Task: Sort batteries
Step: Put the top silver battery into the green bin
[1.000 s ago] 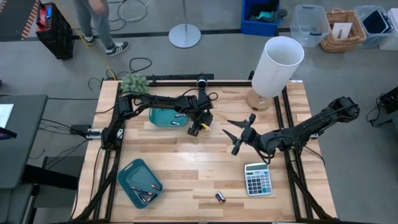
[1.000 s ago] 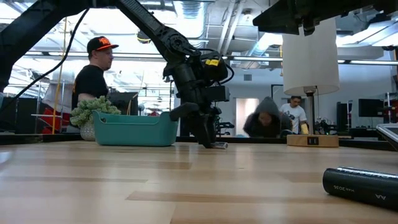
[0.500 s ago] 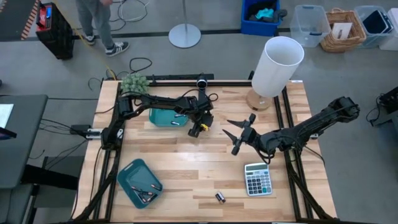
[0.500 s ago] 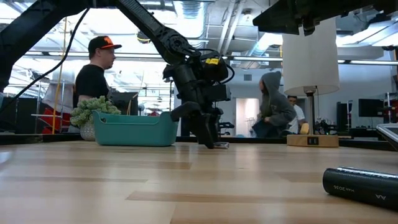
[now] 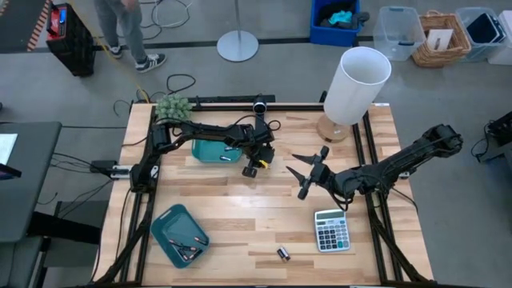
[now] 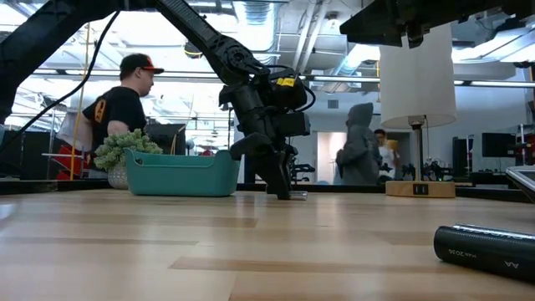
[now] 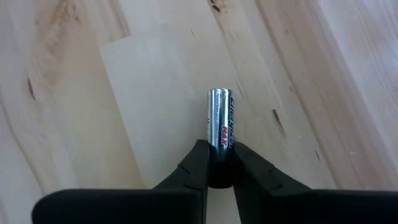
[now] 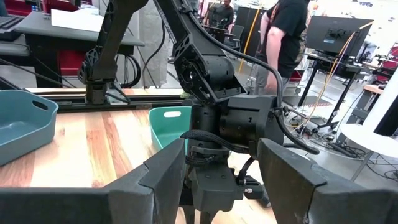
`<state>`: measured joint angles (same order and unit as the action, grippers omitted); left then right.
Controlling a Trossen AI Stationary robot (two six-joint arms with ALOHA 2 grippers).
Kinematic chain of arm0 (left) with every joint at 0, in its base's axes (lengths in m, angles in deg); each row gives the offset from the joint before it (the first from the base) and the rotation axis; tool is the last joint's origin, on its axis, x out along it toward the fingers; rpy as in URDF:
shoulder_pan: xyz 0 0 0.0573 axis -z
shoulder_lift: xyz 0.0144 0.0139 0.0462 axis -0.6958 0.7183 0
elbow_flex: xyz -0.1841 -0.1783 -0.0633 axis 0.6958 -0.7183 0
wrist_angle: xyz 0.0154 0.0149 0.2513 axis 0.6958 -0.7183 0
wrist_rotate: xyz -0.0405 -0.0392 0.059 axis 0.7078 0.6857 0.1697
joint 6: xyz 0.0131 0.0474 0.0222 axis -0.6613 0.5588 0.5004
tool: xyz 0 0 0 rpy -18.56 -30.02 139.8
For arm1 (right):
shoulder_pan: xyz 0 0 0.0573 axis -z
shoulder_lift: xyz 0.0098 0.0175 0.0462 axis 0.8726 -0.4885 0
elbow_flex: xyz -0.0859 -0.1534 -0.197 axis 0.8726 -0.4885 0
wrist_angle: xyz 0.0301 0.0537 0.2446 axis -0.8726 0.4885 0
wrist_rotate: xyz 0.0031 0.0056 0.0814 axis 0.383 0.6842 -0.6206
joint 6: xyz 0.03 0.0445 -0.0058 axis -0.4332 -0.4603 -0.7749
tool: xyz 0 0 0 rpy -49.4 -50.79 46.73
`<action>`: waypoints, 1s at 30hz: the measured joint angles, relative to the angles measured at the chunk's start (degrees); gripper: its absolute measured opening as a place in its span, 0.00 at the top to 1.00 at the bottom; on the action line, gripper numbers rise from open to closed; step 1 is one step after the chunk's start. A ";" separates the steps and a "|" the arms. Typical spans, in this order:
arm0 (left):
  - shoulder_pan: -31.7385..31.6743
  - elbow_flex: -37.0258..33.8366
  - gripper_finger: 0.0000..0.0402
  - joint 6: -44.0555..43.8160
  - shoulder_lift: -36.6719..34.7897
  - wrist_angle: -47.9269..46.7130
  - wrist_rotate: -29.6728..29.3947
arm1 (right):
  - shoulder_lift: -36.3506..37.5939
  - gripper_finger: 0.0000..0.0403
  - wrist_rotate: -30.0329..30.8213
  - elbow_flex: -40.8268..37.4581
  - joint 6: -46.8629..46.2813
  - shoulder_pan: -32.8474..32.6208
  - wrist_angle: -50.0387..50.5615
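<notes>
Left wrist view: left gripper (image 7: 219, 163) is pinching a battery (image 7: 219, 127) lying on the table (image 7: 93, 93), just beside the green bin (image 5: 212, 150). Right gripper (image 5: 302, 170) is hovering spread wide, further from the bin, toward the calculator (image 5: 331, 230).

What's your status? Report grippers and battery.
Left gripper shut on battery on the table, beside the tub. Right gripper open, waiting mid-table. Nothing in the way.
</notes>
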<state>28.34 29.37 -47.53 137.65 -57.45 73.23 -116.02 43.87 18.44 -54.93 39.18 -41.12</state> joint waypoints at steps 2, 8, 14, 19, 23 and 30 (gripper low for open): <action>0.01 0.00 0.90 0.03 0.00 -0.02 -0.04 | 0.00 0.46 0.00 0.00 0.01 0.00 0.00; 0.11 -0.12 0.90 -0.43 -0.95 -0.17 -0.48 | 0.00 0.46 0.00 0.00 0.02 -0.01 -0.02; 0.22 -0.31 0.91 -0.59 -3.31 -0.41 -0.46 | 0.00 0.46 0.00 0.00 0.44 0.00 -0.24; -0.04 -0.26 0.91 -1.66 -6.40 -0.12 -0.06 | 0.00 0.46 0.00 0.00 0.55 -0.01 -0.25; -0.06 -0.24 0.91 -3.01 -9.90 -0.13 0.06 | 0.00 0.46 -0.02 0.00 0.62 0.00 -0.26; -0.74 -6.18 0.91 -7.36 -18.53 1.86 -1.25 | 0.00 0.46 0.00 0.00 0.60 -0.02 -0.26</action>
<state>27.60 23.19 -54.89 119.12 -55.59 71.98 -116.02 43.87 18.44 -54.33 39.15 -41.38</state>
